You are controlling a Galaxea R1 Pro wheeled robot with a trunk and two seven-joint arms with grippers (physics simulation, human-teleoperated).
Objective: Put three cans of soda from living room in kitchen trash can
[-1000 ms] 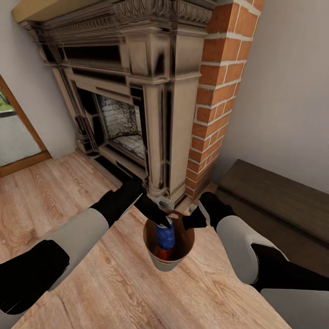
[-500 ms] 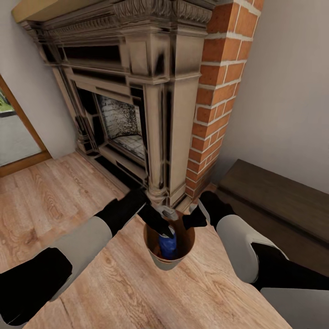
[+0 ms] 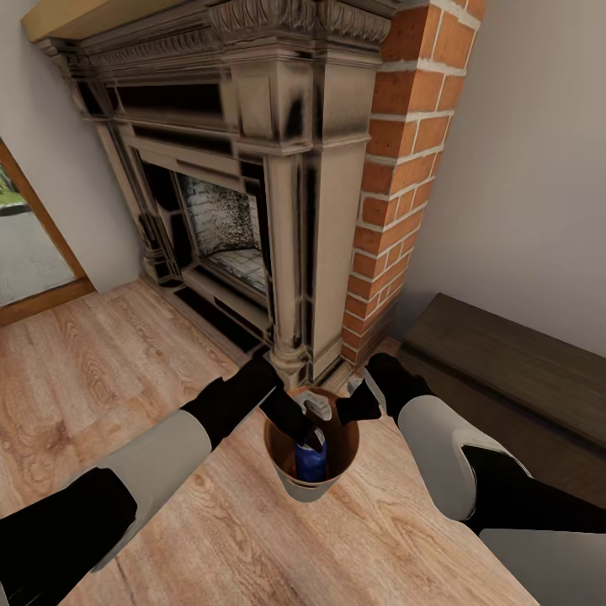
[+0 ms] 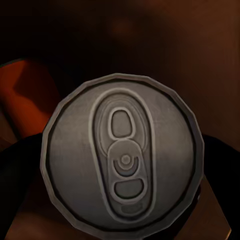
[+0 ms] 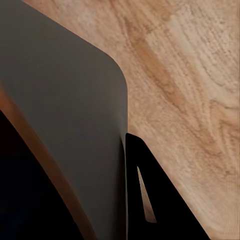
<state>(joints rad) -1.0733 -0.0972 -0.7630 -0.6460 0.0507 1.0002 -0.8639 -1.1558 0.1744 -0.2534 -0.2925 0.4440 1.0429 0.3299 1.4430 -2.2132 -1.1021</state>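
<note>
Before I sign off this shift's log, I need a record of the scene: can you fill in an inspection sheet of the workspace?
Surface: light wood floor; no table in view.
Job's things: blue soda can upright inside the trash can, silvery top facing the left wrist camera; something orange beside it.
Clutter: nothing seen.
Grippers: left gripper reaches down into the trash can at the blue can's top; whether it grips cannot be told. Right gripper holds the trash can's rim, one of its fingers outside the wall.
Cables: nothing seen.
Surroundings: fireplace, brick column, dark low bench, glass door.
</note>
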